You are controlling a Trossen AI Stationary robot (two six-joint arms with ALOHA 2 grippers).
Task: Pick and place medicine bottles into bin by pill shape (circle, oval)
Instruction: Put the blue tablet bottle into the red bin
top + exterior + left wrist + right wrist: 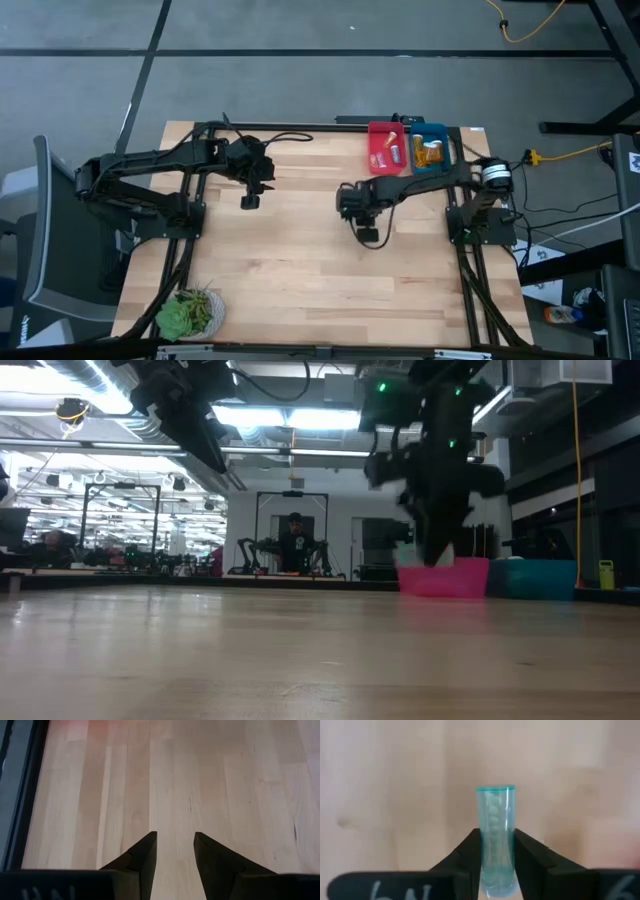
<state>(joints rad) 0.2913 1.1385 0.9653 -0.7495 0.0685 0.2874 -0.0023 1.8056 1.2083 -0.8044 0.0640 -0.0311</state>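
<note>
The right gripper [496, 851] is clamped on a teal bottle [495, 837], its two fingers [466, 854] pressing either side of the tube, and the bottle's end pokes out past the tips with pale pills showing inside. This gripper [367, 235] hangs above bare wood near the middle of the table [300, 260], in front of the red bin [387, 148] and the blue bin [430, 147], which sit side by side at the far edge holding other bottles [428, 153]. The left gripper [174, 851] hovers over bare planks on the table's left half, jaws apart and empty. A plant [187, 313] stands at the near left corner.
</note>
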